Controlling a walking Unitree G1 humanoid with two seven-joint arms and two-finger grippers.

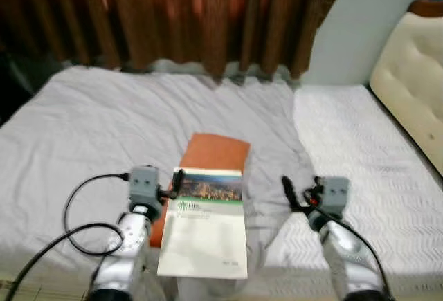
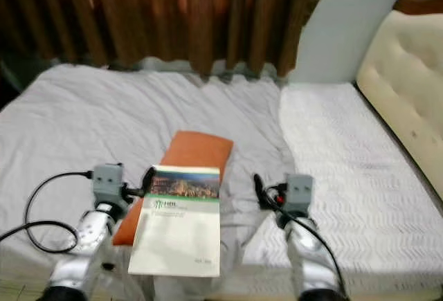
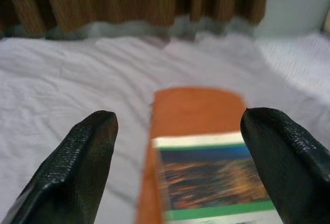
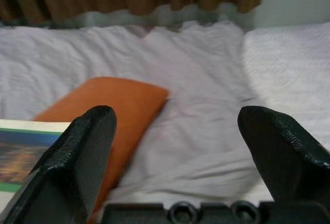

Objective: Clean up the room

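Both grippers, left [image 1: 177, 180] and right [image 1: 287, 187], fingers apart. Booklet [image 1: 205, 221] beyond left fingers, atop orange cushion [image 1: 216, 154]; risk: pinching both together.

One white booklet [image 1: 204, 226] with a city photo on its cover is lying on the bed, and one orange cushion is lying under it. One grey sheet [image 1: 104, 128] is covering the left part of the bed and one white textured cover [image 1: 360, 156] is covering the right part. One brown curtain [image 1: 173, 14] is hanging behind, and one cream padded headboard [image 1: 412, 73] is standing at the right.
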